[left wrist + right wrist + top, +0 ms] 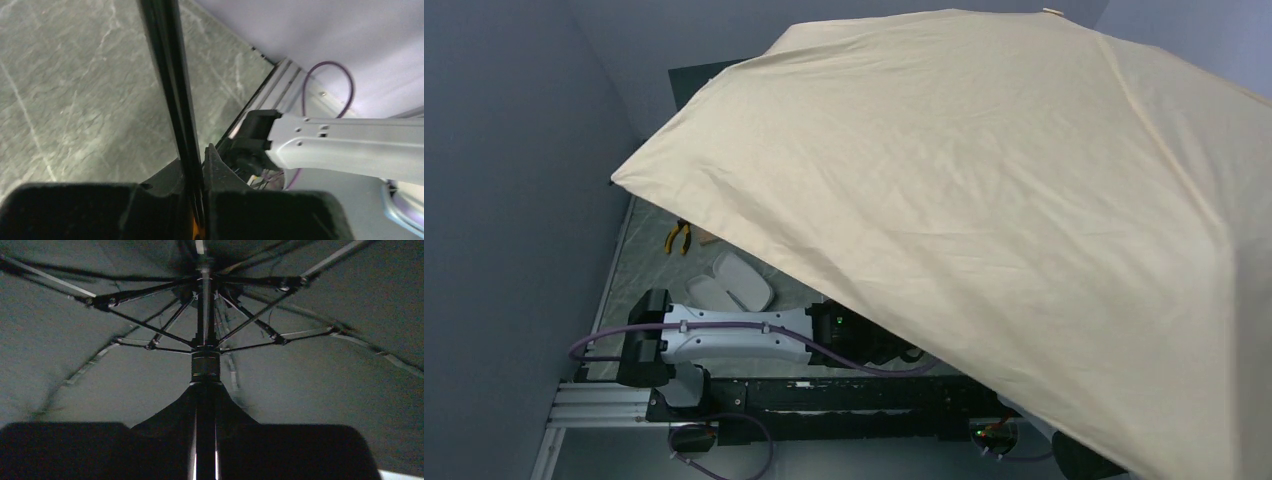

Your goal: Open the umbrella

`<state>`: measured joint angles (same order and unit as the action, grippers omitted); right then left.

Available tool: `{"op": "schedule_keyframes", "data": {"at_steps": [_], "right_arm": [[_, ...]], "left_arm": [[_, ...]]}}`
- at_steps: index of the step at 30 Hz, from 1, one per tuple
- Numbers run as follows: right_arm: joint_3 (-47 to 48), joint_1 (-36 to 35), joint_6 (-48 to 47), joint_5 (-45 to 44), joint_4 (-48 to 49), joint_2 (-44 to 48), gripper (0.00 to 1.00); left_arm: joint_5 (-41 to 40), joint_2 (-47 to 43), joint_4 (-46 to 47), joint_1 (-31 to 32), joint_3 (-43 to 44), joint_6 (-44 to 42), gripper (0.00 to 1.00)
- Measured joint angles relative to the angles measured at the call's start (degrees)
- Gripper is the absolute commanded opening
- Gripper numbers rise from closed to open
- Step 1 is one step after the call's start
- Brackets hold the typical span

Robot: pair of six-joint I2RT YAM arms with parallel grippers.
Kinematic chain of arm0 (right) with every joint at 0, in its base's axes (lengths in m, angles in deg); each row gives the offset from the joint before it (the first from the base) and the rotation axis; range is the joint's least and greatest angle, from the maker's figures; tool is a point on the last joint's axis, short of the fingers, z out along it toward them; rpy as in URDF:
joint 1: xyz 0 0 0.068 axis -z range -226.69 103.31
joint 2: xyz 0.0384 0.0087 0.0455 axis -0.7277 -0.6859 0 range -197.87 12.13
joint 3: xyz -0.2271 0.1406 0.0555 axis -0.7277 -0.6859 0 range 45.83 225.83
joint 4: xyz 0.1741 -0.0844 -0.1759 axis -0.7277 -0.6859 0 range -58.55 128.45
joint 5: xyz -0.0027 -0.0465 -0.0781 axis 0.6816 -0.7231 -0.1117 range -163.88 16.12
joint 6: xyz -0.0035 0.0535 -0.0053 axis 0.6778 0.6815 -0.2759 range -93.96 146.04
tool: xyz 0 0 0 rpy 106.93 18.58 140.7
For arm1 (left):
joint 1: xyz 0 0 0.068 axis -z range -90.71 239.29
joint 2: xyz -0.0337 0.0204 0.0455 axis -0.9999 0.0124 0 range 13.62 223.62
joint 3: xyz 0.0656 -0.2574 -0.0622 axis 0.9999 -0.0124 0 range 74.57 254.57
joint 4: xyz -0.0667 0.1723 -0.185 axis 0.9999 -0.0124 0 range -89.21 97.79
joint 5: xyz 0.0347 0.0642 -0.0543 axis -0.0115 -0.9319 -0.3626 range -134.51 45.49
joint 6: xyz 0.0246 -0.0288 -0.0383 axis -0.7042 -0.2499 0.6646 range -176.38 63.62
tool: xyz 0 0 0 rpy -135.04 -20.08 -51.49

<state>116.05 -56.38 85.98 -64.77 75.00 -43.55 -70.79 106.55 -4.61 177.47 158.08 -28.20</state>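
The open umbrella (984,200) roofs most of the counter (75,90); its cream edge is cut off on the right and it hides the right arm. Open room lies only at the left, near the white case (739,280). The left fingers (70,210) and right fingers (65,450) each clamp the black shaft (172,100).

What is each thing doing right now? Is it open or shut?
umbrella: open, canopy spread wide.
left gripper: shut on the umbrella's black shaft.
right gripper: shut on the umbrella's shaft, under the ribs.
case: lying on the table, not held.
pliers: lying on the table, not held.
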Motion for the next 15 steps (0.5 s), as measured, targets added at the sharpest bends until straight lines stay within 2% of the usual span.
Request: {"op": "schedule_keyframes", "data": {"at_steps": [3,4,7,9,11,12,13,14,15], "right_arm": [[-1.07,-0.90,0.26,0.37,0.48,0.37,0.00],[-1.27,-1.25,0.26,0.37,0.70,0.44,0.00],[-2.01,-2.78,-0.09,0.07,1.44,0.81,0.00],[-2.38,-3.76,-0.48,-0.02,1.86,1.03,0.00],[-2.49,-4.74,-0.57,0.22,1.92,1.07,0.00],[-2.62,-5.20,-0.85,0.37,1.90,1.07,0.00],[-2.75,-5.57,-1.03,0.44,1.88,1.05,0.00],[-2.89,-5.77,-1.16,0.37,1.84,1.05,0.00],[-3.08,-5.97,-1.27,0.24,1.88,1.05,0.00]], "left_arm": [[-0.50,0.76,-3.56,-1.03,1.16,-0.11,0.00],[-0.59,0.87,-4.55,-1.36,1.46,-0.15,0.05],[-0.63,1.36,-7.89,-2.21,2.64,-0.37,0.25],[-0.44,1.88,-9.97,-2.49,3.54,-2.21,0.47],[-0.52,2.67,-11.28,-2.45,4.24,-4.17,0.62],[-0.66,3.10,-11.56,-2.38,4.74,-4.81,0.66],[-0.61,3.41,-12.07,-2.38,5.35,-5.44,0.66],[-0.59,3.63,-12.46,-2.40,5.77,-6.10,0.58],[-0.59,3.78,-12.76,-2.40,6.05,-6.47,0.38]]}}
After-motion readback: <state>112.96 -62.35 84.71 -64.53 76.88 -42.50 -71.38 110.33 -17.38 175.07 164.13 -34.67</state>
